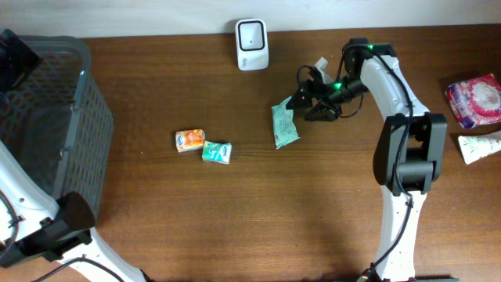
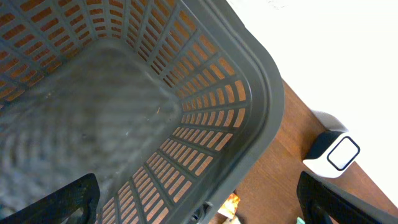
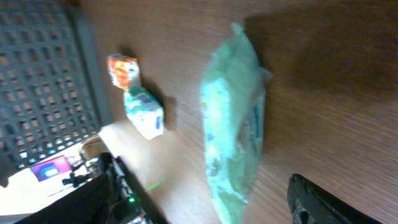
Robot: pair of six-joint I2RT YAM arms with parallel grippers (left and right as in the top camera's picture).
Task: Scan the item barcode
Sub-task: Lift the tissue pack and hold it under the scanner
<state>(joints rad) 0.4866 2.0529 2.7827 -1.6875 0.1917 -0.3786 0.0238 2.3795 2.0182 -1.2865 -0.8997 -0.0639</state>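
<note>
A pale green packet lies flat on the brown table, below and right of the white barcode scanner. My right gripper hovers at the packet's upper right edge. In the right wrist view its jaws stand wide apart, open, with the green packet lying loose on the wood between them. My left gripper is open over the grey basket, holding nothing. The scanner shows beyond the basket's rim.
A small orange packet and a green-white packet lie side by side at mid-table. The tall grey basket fills the left side. A pink package and a white tube sit at the right edge.
</note>
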